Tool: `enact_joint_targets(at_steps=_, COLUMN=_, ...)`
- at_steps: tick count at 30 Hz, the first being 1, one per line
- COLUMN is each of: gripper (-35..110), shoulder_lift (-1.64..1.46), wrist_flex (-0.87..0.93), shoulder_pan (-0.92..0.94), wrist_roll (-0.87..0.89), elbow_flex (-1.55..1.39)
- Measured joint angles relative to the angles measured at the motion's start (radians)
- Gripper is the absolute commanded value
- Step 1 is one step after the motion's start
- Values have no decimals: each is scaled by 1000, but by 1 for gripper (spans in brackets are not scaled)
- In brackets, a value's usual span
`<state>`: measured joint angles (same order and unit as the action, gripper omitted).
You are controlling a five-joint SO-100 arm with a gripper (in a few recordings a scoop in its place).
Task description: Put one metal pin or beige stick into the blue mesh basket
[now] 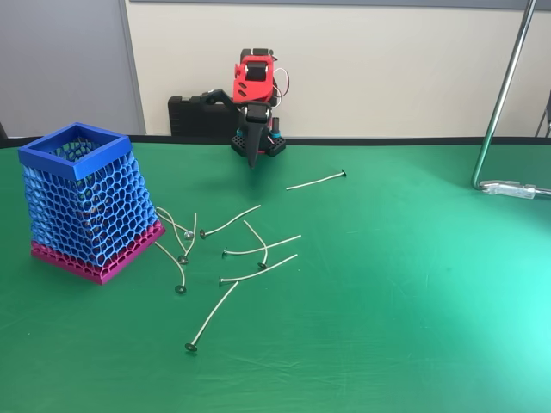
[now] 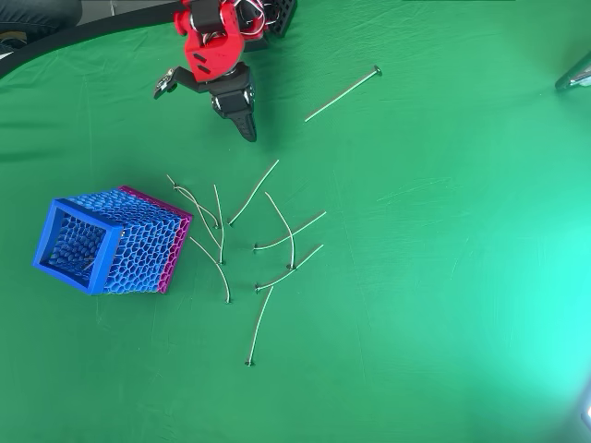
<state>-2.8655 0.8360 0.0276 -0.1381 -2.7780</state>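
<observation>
Fixed view, lower centre: pale sticks (image 1: 212, 318) scattered on the green bench (image 1: 413, 292); left of them, touching none, stands the blue mesh basket (image 1: 86, 202). Upper centre, behind: one stick (image 1: 315, 181) apart, then the red arm's claw (image 1: 251, 159) pointing down, fingers together, holding nothing

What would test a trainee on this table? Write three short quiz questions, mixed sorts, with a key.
1. True or false: the gripper holds a stick.
2. In the overhead view, the lone stick lies: A) inside the basket B) right of the gripper C) under the basket.
3. What colour is the base of the blue mesh basket?

Key: 1 false; it is shut and holds nothing. 2 B. 3 magenta.
</observation>
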Motion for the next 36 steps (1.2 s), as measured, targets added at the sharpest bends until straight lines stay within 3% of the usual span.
enact_joint_targets(at_steps=8, gripper=0, shoulder_lift=219, wrist_flex=0, shoulder_pan=29, wrist_roll=-5, elbow_flex=189)
enact_joint_targets(at_steps=24, gripper=0, shoulder_lift=839, wrist_flex=175, shoulder_pan=130, wrist_roll=61, elbow_flex=695)
enact_joint_targets(at_steps=36, gripper=0, shoulder_lift=1094, wrist_flex=229, shoulder_pan=176, wrist_roll=3, elbow_flex=954)
